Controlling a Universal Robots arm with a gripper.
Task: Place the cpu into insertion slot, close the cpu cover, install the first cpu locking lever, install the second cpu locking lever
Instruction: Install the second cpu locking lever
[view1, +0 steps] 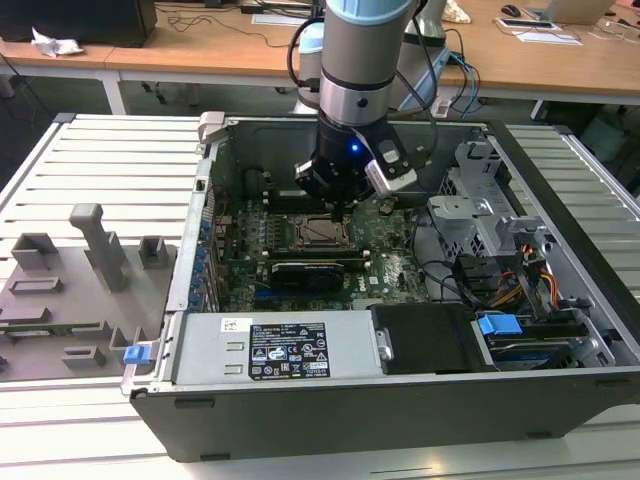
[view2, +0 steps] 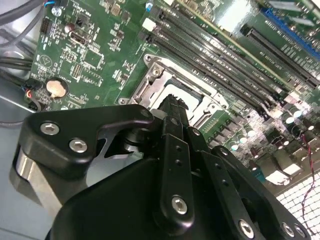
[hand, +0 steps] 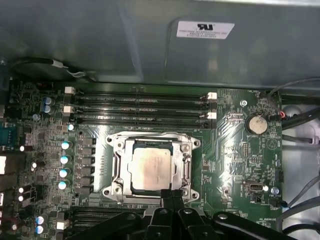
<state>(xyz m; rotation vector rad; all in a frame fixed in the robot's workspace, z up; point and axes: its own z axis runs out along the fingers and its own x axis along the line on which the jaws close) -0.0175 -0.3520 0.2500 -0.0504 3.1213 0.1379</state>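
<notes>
Cpu (hand: 149, 169) in slot (hand: 186, 170), cover (hand: 120, 150) down around it; gripper (hand: 171, 192) over cover; memory slots (hand: 140, 110) beside socket

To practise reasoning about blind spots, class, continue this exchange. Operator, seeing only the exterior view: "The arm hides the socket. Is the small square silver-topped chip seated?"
Observer: Yes. In the first wrist view the small square silver-topped cpu lies flat in the socket.
Operator: Is the cover down?
Observer: The thin silver-grey metal frame cpu cover lies flat around the chip.
Operator: Where is the gripper?
Observer: The black gripper, shut, is over the cover.
</notes>
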